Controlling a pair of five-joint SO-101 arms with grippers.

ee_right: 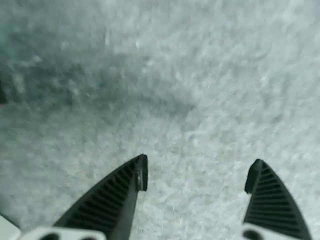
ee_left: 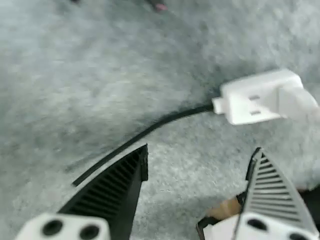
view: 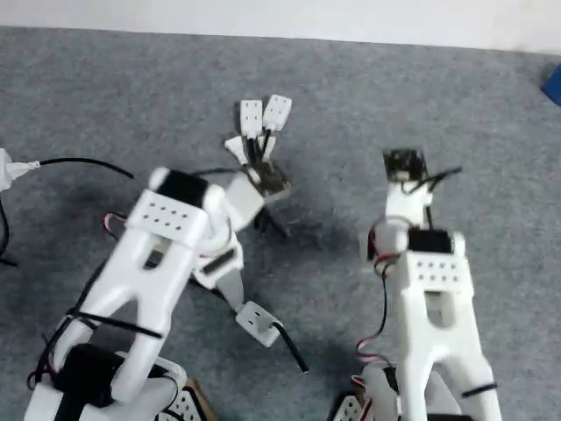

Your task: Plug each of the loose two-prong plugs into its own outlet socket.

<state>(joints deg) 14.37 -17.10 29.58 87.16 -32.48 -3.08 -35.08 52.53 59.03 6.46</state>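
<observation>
- Left tool (ee_left: 201,150) gapes wide, holding nothing.
- A white outlet (ee_left: 255,97) with a black cord (ee_left: 150,132) lies on the grey surface (ee_left: 75,75) just ahead of it, untouched.
- Right tool (ee_right: 200,160) spread wide, empty, above the surface.

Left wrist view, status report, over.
Left gripper open, holding nothing. Right gripper open above grey mat. White outlet on black cable beyond left gripper. Path clear.

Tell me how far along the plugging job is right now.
Done: the plug by the left claw is in its outlet; the white connectors bunched on the carpet look loose. In hand: nothing. The left claw is open just short of a white outlet on a black cord; the right claw is open over bare carpet. Left: apparently the bunched plugs need seating.
</observation>
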